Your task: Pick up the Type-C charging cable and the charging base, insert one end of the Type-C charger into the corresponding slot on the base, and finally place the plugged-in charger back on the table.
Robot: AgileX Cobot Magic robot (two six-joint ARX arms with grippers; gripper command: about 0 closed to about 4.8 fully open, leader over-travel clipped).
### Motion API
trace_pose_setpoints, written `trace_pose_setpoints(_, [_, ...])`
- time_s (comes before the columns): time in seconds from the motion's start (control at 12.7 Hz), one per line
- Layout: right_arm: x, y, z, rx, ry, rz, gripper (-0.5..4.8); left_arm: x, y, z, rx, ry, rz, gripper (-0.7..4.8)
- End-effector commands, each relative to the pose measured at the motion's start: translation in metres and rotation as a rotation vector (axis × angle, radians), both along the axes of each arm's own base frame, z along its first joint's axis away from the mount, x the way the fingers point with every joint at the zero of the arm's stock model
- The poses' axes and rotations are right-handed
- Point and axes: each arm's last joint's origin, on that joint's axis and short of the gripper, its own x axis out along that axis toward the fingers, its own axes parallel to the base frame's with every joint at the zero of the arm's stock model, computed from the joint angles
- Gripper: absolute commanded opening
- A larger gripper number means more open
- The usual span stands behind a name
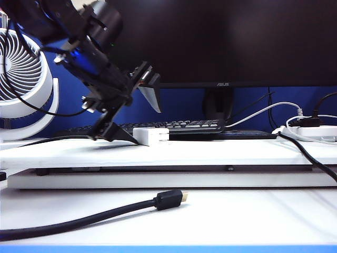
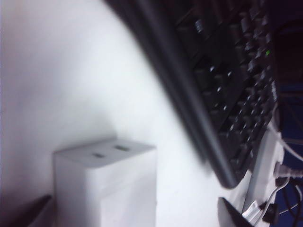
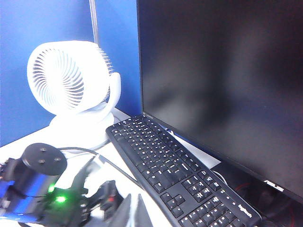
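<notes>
- The left gripper [image 1: 129,103] hangs at the left of the exterior view above the raised shelf of the table [image 1: 221,150]. Its jaws are spread wide and hold nothing. One black finger [image 1: 108,129] comes down to the shelf; the other, pale-tipped, stands up toward 1 o'clock from it.
- The charging base [image 1: 151,135] rests on the shelf at about 3 o'clock from that lower fingertip, just beside it. I cannot tell whether they touch.
- In the left wrist view the charging base [image 2: 106,187] fills the near field, with its two slots on the face turned toward the camera and the black keyboard [image 2: 227,90] close behind it.
- The block's long side seems to lie along the shelf edge, so the fingers would likely close across its shorter width.
- The left arm is clearly the nearer one for this pick.
- The thin white Type-C charging cable [image 1: 260,112] arcs well apart at the right, toward the power strip [image 1: 316,132].
- The thick black cable [image 1: 79,220] on the lower desk is not the one wanted.
- The right gripper is out of sight in the exterior view; its jaws are closed.
</notes>
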Motion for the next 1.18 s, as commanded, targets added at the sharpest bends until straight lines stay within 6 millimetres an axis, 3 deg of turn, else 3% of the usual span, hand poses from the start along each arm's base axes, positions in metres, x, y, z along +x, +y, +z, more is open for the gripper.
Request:
trace_pose_setpoints(0.08, [-0.005, -0.001, 0.003, 0.003, -0.002, 0.008, -0.05, 0.009, 0.0, -0.001, 0.037, -0.005, -0.007, 4.3])
trace_pose_setpoints(0.16, [-0.005, -0.001, 0.003, 0.004, -0.003, 0.007, -0.05, 0.011, -0.001, 0.005, 0.074, -0.017, -0.032, 4.3])
trace_pose_setpoints(0.24, [-0.006, -0.002, 0.003, 0.005, -0.006, 0.008, -0.05, 0.016, -0.003, 0.025, 0.242, -0.052, -0.163, 4.3])
trace_pose_setpoints(0.63, [-0.007, -0.002, 0.004, 0.007, -0.01, 0.008, -0.05, 0.019, -0.006, 0.08, 0.413, -0.017, -0.295, 4.31])
trace_pose_setpoints(1.18, [-0.011, -0.002, 0.007, 0.019, -0.022, 0.056, -0.05, 0.034, -0.022, 0.068, 0.372, 0.22, -0.318, 4.31])
